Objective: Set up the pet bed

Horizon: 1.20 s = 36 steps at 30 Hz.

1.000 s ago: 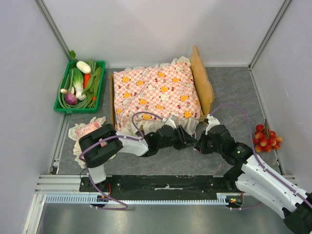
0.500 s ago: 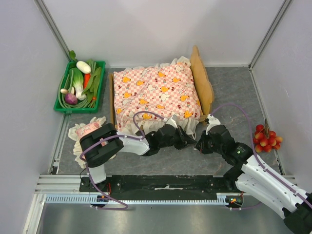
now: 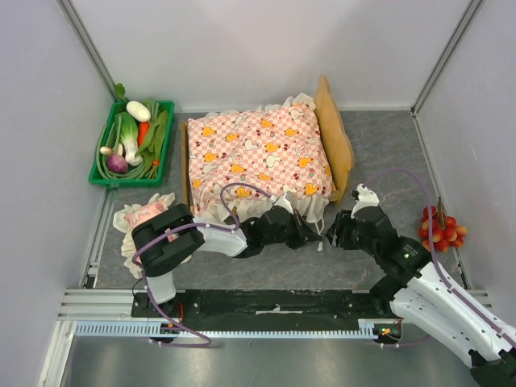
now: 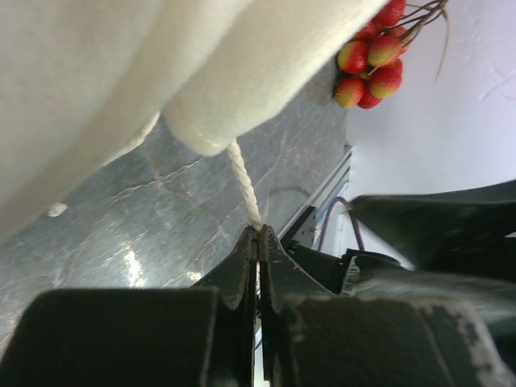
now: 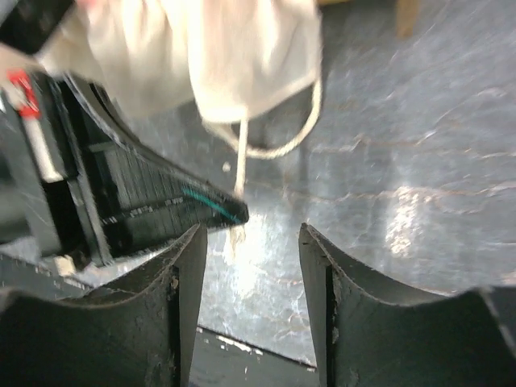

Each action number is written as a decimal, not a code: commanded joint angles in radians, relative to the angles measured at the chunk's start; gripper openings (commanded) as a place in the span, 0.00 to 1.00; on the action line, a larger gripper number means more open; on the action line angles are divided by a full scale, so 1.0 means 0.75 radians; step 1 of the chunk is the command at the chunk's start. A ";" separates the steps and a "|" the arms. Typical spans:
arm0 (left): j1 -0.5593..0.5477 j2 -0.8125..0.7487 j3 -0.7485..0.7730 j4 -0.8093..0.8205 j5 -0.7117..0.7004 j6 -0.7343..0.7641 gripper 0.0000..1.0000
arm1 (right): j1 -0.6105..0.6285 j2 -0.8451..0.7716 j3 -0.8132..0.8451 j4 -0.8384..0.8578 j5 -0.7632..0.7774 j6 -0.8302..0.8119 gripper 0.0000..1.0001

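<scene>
The pet bed (image 3: 332,129), a light-wood frame with a curved headboard, stands mid-table under the pink-checked frilled mattress (image 3: 258,157). At the bed's near right corner my left gripper (image 3: 314,236) is shut on a white cord (image 4: 244,184) that hangs from the mattress's cream frill (image 4: 201,72); its jaws (image 4: 260,235) meet on the cord's end. Just to its right, my right gripper (image 3: 337,231) stands open and holds nothing. In the right wrist view the open right gripper (image 5: 250,242) faces the cord (image 5: 240,153) and the left fingers (image 5: 161,210).
A small pink frilled pillow (image 3: 145,218) lies on the table at the near left. A green tray (image 3: 164,109) of vegetables stands at the far left. A bunch of red fruits (image 3: 439,228) lies at the right wall. A wooden bed leg (image 5: 407,16) shows beyond the cord.
My left gripper has shut on the cord. My right gripper has opened, let go, and drawn back a little to the right.
</scene>
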 commanded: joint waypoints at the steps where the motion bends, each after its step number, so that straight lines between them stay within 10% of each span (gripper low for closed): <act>1: 0.009 -0.066 -0.007 -0.076 0.021 0.122 0.02 | 0.005 0.016 0.146 -0.069 0.277 0.028 0.57; 11: 0.026 -0.125 -0.023 -0.160 0.030 0.214 0.02 | -0.013 0.437 0.101 0.212 0.257 0.001 0.41; 29: 0.052 -0.137 0.079 -0.242 0.087 0.326 0.02 | -0.044 0.897 -0.071 0.726 0.271 0.058 0.48; 36: 0.052 -0.137 0.087 -0.258 0.083 0.341 0.02 | -0.046 0.793 -0.128 0.734 0.271 0.111 0.43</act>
